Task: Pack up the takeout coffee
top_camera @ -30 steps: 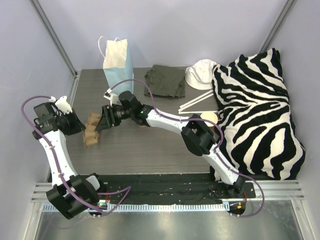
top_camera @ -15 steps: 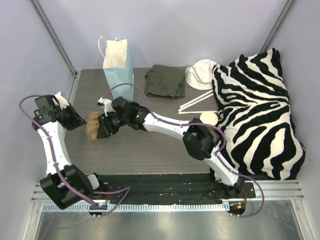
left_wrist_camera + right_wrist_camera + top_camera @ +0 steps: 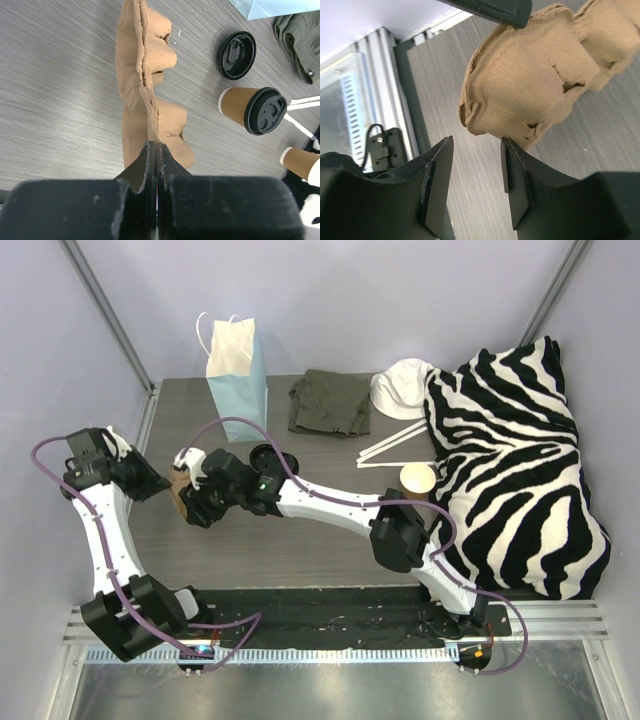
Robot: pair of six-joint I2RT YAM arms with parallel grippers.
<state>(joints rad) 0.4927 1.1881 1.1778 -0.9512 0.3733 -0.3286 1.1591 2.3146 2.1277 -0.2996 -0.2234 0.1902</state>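
The takeout coffee (image 3: 252, 107), a tan cup with a black lid, stands on the table to the right of the carrier in the left wrist view; in the top view my right arm hides it. My left gripper (image 3: 154, 145) (image 3: 160, 485) is shut on the rim of the brown pulp cup carrier (image 3: 145, 85) (image 3: 180, 490), which it holds on edge. My right gripper (image 3: 476, 142) (image 3: 193, 502) is open at the carrier's (image 3: 540, 85) near corner, one finger (image 3: 512, 165) touching it. The blue paper bag (image 3: 238, 370) stands at the back.
A loose black lid (image 3: 236, 55) (image 3: 265, 454) lies near the bag. A lidless tan cup (image 3: 418, 478) (image 3: 300, 162) stands by the zebra cushion (image 3: 520, 470). A green cloth (image 3: 330, 402), white straws (image 3: 392, 445) and a white hat (image 3: 400, 388) lie at the back.
The carrier stayed on edge in about the same place. My right gripper moved a little nearer. My left gripper barely moved.
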